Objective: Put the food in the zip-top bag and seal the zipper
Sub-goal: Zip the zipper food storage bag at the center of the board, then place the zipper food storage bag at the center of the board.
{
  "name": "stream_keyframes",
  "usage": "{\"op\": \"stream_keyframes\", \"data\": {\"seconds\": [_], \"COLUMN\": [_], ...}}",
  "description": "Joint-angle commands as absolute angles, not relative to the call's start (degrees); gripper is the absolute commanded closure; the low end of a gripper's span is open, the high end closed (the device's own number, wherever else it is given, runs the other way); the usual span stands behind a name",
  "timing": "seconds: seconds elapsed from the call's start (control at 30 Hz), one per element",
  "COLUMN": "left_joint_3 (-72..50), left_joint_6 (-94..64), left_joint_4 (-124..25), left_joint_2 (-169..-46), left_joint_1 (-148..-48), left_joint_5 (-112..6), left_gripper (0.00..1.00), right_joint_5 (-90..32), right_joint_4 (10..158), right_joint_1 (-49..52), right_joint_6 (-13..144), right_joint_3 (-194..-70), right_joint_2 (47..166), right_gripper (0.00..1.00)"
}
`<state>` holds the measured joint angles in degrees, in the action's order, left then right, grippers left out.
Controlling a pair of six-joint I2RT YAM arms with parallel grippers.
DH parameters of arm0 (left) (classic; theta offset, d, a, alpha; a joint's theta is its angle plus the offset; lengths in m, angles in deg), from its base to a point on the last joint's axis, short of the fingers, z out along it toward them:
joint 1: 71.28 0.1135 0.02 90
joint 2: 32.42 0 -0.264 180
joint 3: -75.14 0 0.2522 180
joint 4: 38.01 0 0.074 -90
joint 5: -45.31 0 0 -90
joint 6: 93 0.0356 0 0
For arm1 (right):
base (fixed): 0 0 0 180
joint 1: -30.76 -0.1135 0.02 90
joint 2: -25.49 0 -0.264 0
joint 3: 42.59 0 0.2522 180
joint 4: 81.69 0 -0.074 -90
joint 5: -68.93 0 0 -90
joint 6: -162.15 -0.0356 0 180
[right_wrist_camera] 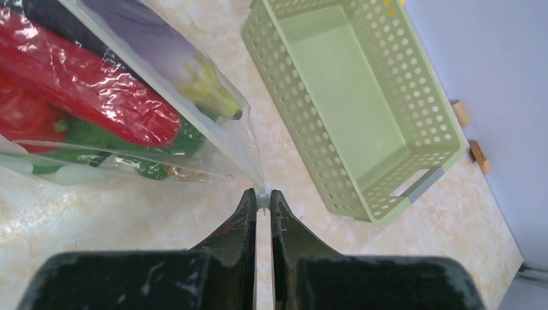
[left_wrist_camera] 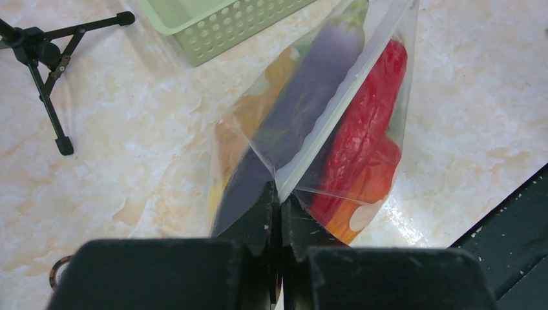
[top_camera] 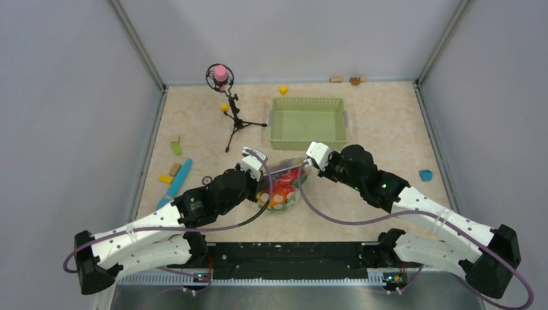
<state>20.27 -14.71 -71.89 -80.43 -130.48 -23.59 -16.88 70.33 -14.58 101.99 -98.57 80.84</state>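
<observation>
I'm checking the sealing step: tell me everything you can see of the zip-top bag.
The zip-top bag is clear, soft plastic with a whitish zipper along its mouth. Inside lie a purple eggplant, a red chili, and green and orange pieces. The left tool and right tool pinch the zipper's opposite ends, near the green basket.

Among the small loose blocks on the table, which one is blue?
The blue block, alone on the right side of the table. The other blocks are yellow, green or tan and lie at the left or back.
</observation>
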Motion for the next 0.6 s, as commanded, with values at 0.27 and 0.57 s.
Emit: {"op": "stream_keyframes", "data": {"seconds": [0.27, 0.57], "left_joint_3": [20.81, 17.01], "left_joint_6": [-14.46, -14.02], "left_joint_4": [-72.13, -70.55], "left_joint_2": [-75.5, -80.78], "left_joint_1": [-129.9, -129.85], "left_joint_5": [-21.67, -33.66], "left_gripper": [1.0, 1.0], "right_joint_5": [-1.26, -6.88], "right_joint_4": [68.34, 79.67], "right_joint_1": [-11.07, -11.09], "right_joint_6": [102.59, 94.59], "right_joint_3": [-98.89, -92.94], "right_joint_2": [77.25, 65.78], "right_gripper": [1.0, 1.0]}}
